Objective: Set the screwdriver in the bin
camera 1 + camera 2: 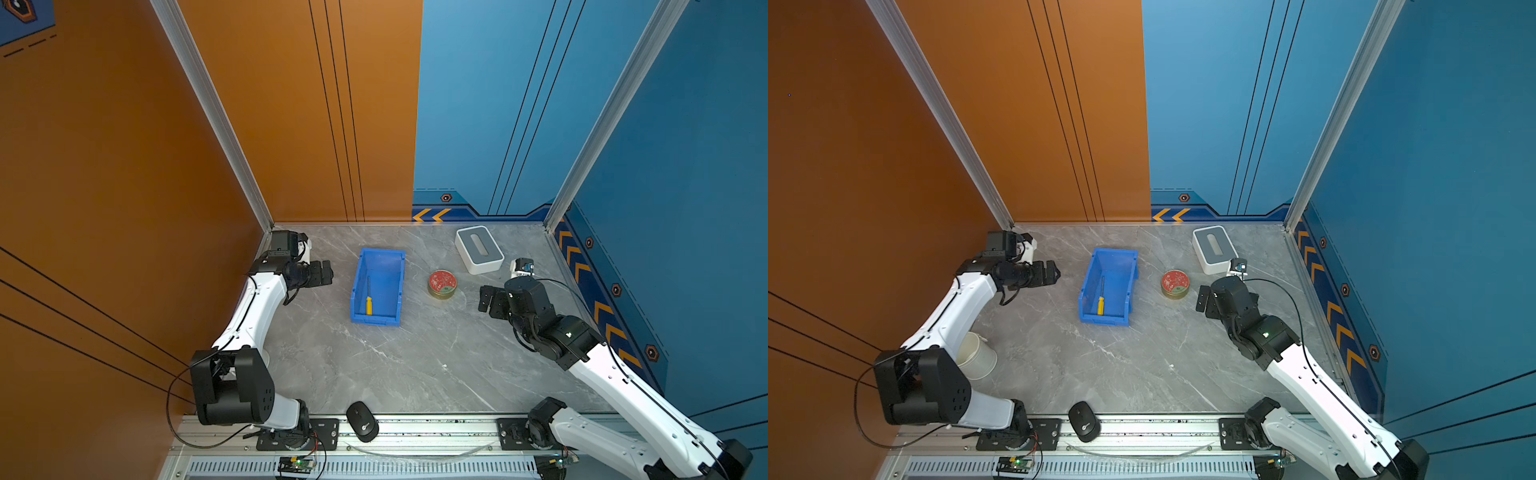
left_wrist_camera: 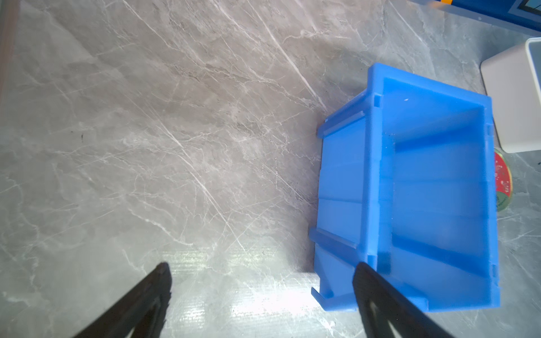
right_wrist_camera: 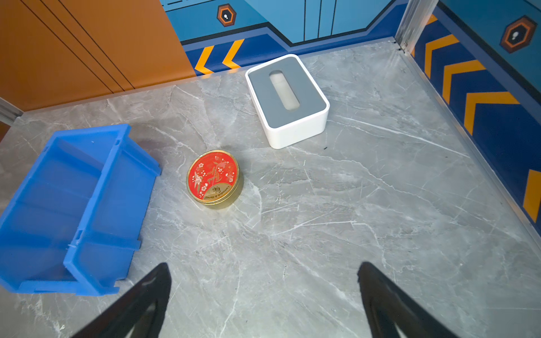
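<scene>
- The screwdriver (image 1: pixel 368 300) lies flat on the floor of the bin (image 1: pixel 376 320). Its yellow handle is toward the near end wall and its shaft points at the far end. It sits left of the bin's middle, and both top views agree (image 1: pixel 1100 300).
- The right gripper (image 1: pixel 486 299) has its jaws spread wide with nothing between them. The right wrist view shows only bare table between the fingers (image 3: pixel 263 266).
- The left gripper (image 1: pixel 326 274) is also spread and empty. It hangs just left of the bin, and in the left wrist view one finger overlaps the bin's corner (image 2: pixel 260 266).
- I can't see the screwdriver in either wrist view, so I'm relying on the top views for it.
- I judge the drop done, and what's left is backing both arms out cleanly.
- To do that well I'd lift first and then retract, with no sideways sweep at table height.
- On the right side, the round red tin (image 1: pixel 441 284) sits between the gripper and the bin, and the white box (image 1: pixel 478 249) is just behind the tin. I'd pull back toward my own base, where the table (image 1: pixel 395 365) is open.
- On the left side, the bin rim is close and a nudge could shift the bin. The orange wall is near behind, so I'd go up and back.
- The mouse (image 1: pixel 362 421) on the front rail and the white cup (image 1: pixel 978 357) under the left arm are both well apart from the bin.
</scene>
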Motion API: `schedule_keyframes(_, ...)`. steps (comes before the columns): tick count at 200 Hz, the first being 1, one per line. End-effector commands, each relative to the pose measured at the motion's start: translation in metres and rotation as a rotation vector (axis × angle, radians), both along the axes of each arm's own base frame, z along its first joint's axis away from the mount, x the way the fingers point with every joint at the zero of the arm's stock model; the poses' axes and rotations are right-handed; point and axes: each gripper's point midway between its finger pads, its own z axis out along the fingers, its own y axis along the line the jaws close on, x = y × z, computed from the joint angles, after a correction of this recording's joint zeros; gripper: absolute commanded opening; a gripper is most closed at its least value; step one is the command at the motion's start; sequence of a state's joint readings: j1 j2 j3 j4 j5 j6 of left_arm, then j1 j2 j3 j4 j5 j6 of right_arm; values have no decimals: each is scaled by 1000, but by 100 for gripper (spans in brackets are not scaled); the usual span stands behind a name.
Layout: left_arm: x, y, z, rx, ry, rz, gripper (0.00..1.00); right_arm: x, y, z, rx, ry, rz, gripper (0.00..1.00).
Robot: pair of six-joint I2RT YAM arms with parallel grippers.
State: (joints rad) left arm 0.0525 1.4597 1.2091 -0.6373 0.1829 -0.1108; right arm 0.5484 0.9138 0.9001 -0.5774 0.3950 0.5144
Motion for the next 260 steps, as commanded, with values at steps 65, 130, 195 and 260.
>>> schedule_keyframes(65,23,29,0,137,-433,144,98,13,-73,-24,-154,-15,-115,100)
schedule_keyframes(130,26,30,-8,136,-610,139,98,35,-84,-45,-195,-229,-65,100)
schedule_keyframes(195,14,43,-22,189,-681,171,98,45,-114,-93,-184,-276,-125,100)
schedule_keyframes(260,7,51,-64,207,-620,209,98,60,-128,-107,-158,-300,-150,100)
